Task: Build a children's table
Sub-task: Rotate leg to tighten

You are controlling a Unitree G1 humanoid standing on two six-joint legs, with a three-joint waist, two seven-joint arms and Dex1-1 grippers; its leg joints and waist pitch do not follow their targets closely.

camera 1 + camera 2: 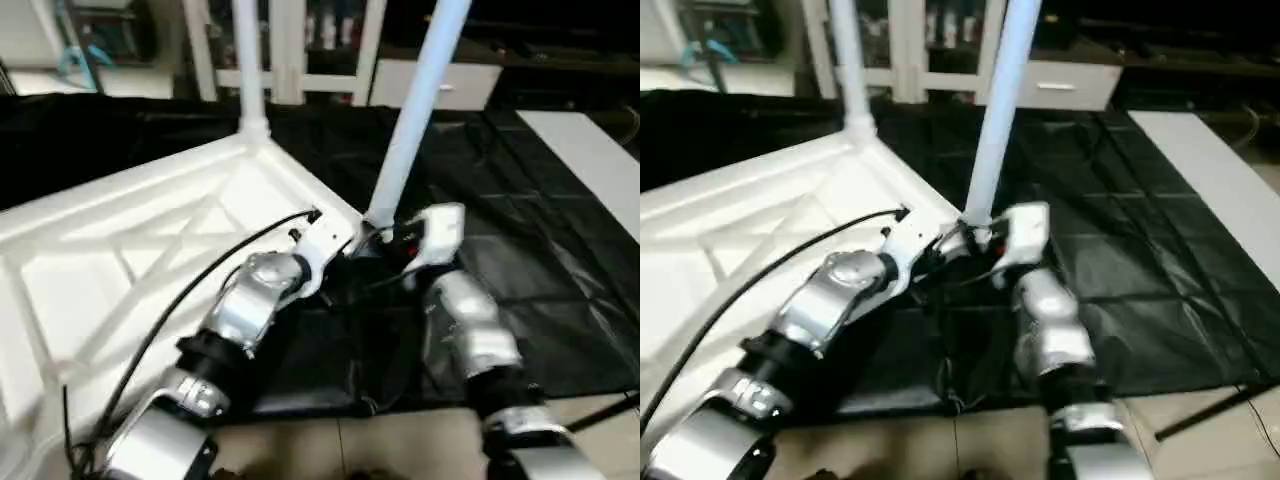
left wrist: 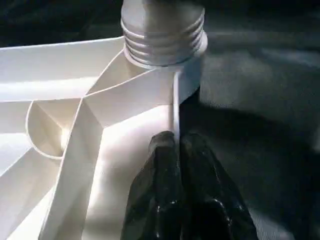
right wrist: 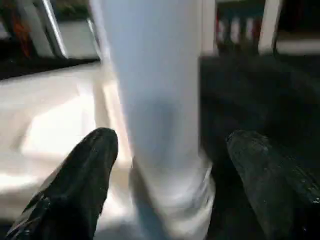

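Silver forearms fill the front of the head view, reaching to the near corner of the upturned white tabletop (image 1: 150, 230), which lies on a black sheet (image 1: 540, 270) over a table. At that corner the near leg (image 1: 415, 110) stands leaning slightly, with the left pincer (image 1: 335, 245) and right pincer (image 1: 385, 240) both at its base. A second leg (image 1: 250, 60) stands upright in the far corner.

Left wrist view: the left pincer's fingers (image 2: 160, 200) are pressed together on the tabletop's thin rim, just below the corner socket, where the leg's threads (image 2: 163, 35) still show.

Right wrist view: the right pincer's fingers (image 3: 80, 175) are spread either side of the leg, not touching it.
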